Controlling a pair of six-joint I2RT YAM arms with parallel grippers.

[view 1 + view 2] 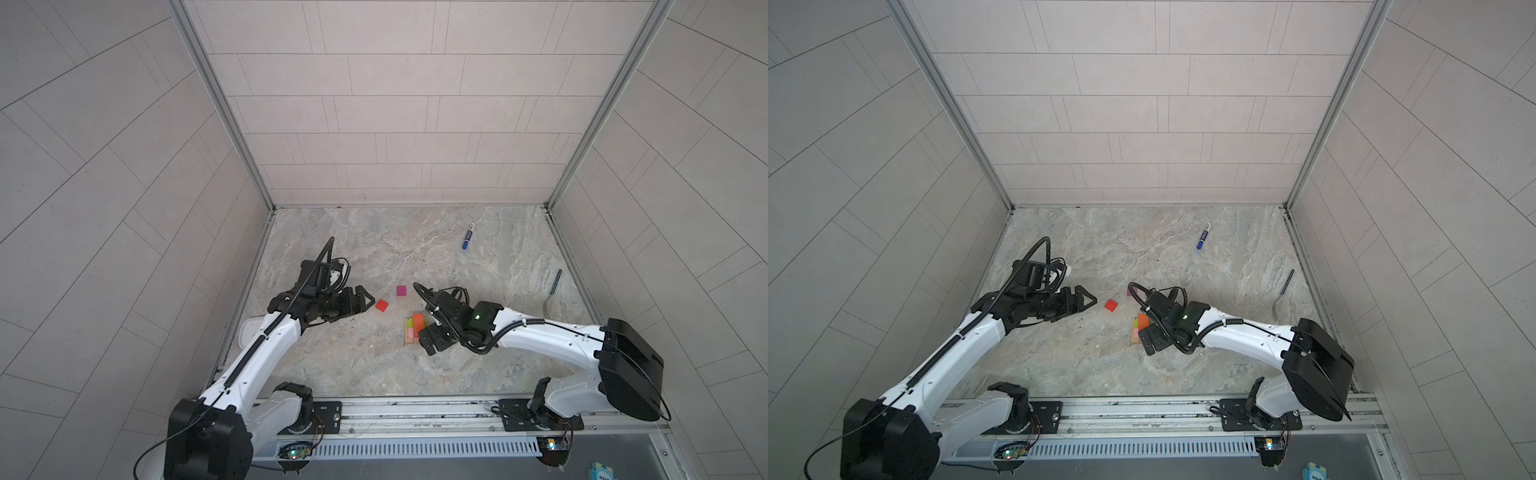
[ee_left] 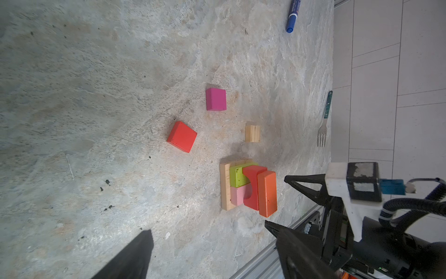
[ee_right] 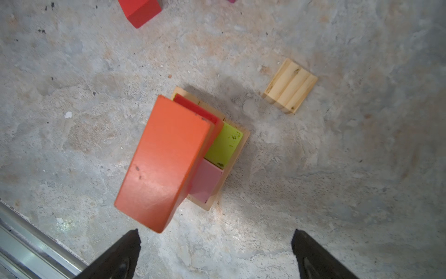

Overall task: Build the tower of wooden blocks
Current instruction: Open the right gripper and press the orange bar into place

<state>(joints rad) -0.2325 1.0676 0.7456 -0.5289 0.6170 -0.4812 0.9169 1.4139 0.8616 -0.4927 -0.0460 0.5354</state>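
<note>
The low tower [image 2: 251, 188] stands on the bench [image 1: 374, 365] before the right arm, its orange brick [image 3: 164, 164] overhanging askew; a red cube [image 1: 382, 305], a pink cube [image 2: 216, 99] and a tan block [image 3: 289, 85] lie loose nearby. They look like light, stiff, smooth-painted wood, best pinched across two flat opposite faces. The right pincer [image 3: 214, 232] gapes empty over the tower; the left pincer [image 1: 368, 301], open and empty, points at the red cube.

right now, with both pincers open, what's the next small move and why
Probably ease the left pincer forward around the red cube and close. It is open, empty and pointing at that cube just ahead, while the right pincer hangs open by the orange brick, already set on top.
</note>
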